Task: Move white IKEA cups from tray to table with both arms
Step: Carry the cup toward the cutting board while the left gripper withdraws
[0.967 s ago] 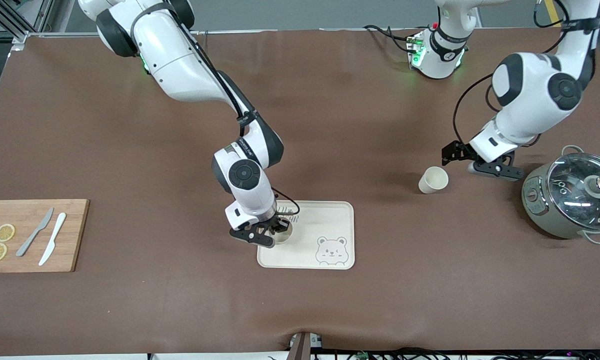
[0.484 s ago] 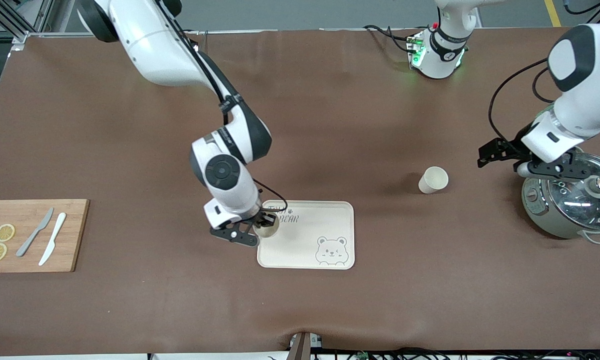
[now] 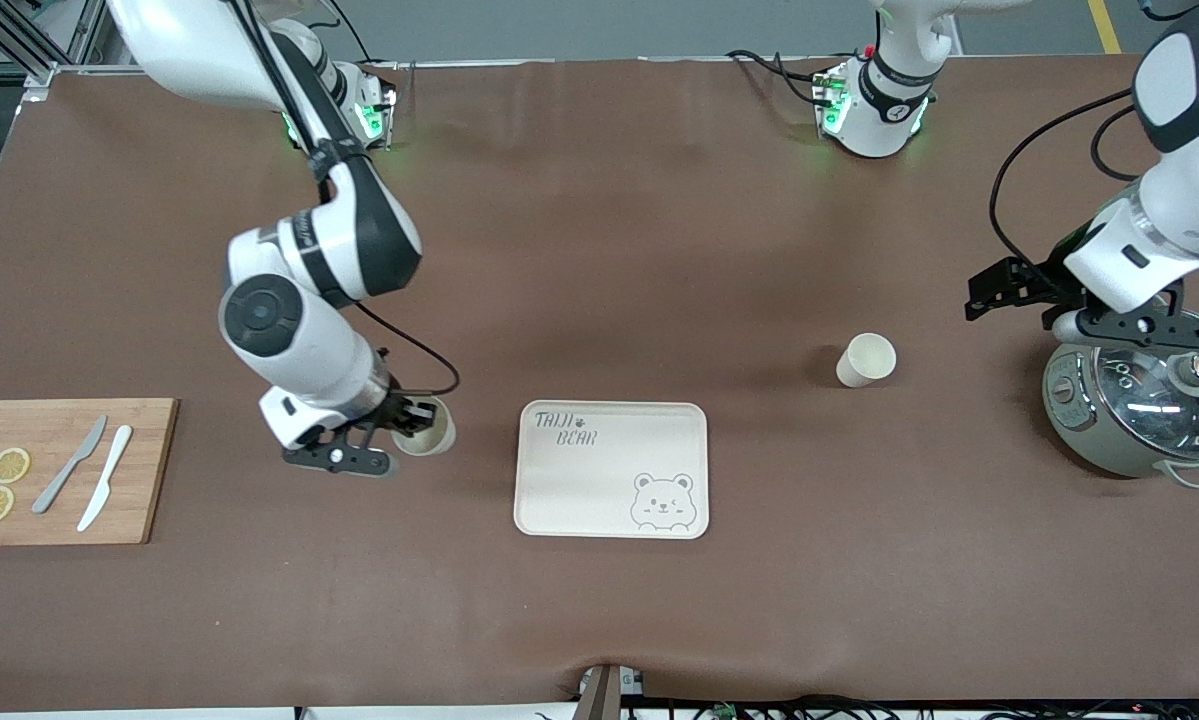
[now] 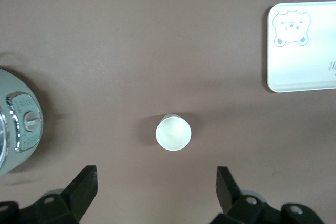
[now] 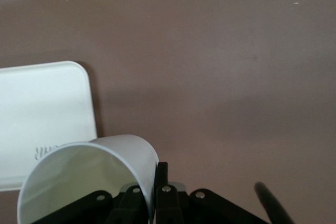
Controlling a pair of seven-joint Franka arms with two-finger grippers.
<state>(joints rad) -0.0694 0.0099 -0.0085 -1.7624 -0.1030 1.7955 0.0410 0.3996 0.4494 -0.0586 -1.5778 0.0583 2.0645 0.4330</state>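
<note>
A: Over the bare table (image 3: pixel 599 250), between the tray (image 3: pixel 611 470) and the bamboo cutting board (image 3: pixel 59 470): item one, a white IKEA cup (image 3: pixel 427 430), pinched by its wall in the right gripper (image 3: pixel 399 425), fingers clamped on the rim, cup tilted.

B: Handling note?

A: Level the cup first, lower it until the base meets the table, then part the fingers and lift straight up, so the inner finger does not drag the rim. Keep it well apart from the board.

B: Item two?

A: The second white cup (image 3: pixel 866 360), upright on the table toward the left arm's end, near the pot. The left gripper (image 3: pixel 1069 305) hangs over the pot's edge, fingers spread wide, holding nothing; that arm is rising.

B: Counts?

A: Cups, two. Tray, one, nothing on it. Glass-lidded pot (image 3: pixel 1139 400), one. Cutting board, one, bearing two lemon slices (image 3: pixel 1 485), one grey knife (image 3: pixel 71 465), one white knife (image 3: pixel 105 478).
</note>
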